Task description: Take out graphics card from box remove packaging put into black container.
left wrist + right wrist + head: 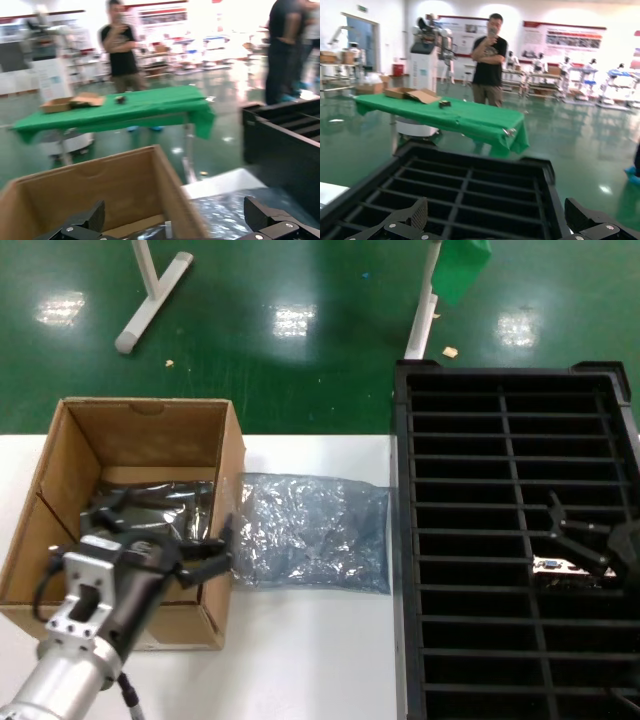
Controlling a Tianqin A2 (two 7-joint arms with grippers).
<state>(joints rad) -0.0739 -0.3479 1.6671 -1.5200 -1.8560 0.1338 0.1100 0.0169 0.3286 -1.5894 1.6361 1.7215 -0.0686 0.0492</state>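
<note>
In the head view no writing can be read on anything. The box is brown corrugated cardboard, open-topped, standing at the left edge of the white table, with a dark, smooth bag lying inside it. Just beside its right wall lies the packaging, a crinkled silver-grey plastic bag, flat on the table between the box and the black container. The graphics card sits in a slot of the container's right column, about halfway down, showing a dark board with a pale silvery edge. The left gripper reaches over the box's near side on its silvery arm, its fingers spread wide and holding nothing. The right gripper hangs just above the card, open, fingers apart (whether a fingertip touches the card cannot be told).

The left wrist view shows the box's inner wall, plain cardboard, and the two fingertips set wide to either side of its corner, with the packaging beyond.

In the right wrist view the container's dividers lie below widely parted fingertips; wall posters behind are too blurred to read.
</note>
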